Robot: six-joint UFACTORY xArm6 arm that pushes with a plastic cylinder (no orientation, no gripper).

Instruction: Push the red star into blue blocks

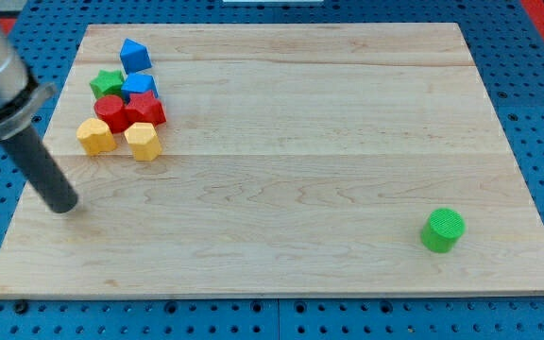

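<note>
Your arm comes in from the view's top left, a grey housing narrowing into the dark rod, which slants down toward the view's right. There is no pincer on this rig to open or close, only my tip (pixel 63 205), resting on the board near its left edge, below the cluster of blocks and apart from all of them.

The wooden board (pixel 291 161) fills most of your view and lies on a blue perforated table (pixel 536 113).

The cluster sits in the board's upper left corner. The red star (pixel 145 110) is in its middle, touching the blue block (pixel 140 85) just above it. A second blue block (pixel 135 55) stands a little higher, slightly apart. The red cylinder (pixel 110 112) touches the star's left side, with the green star (pixel 107 83) above that. Two yellow blocks lie beneath: one (pixel 95 136) at the left, one (pixel 144 141) right under the red star.

Well apart, near the bottom right, stands a green cylinder (pixel 442 230).
</note>
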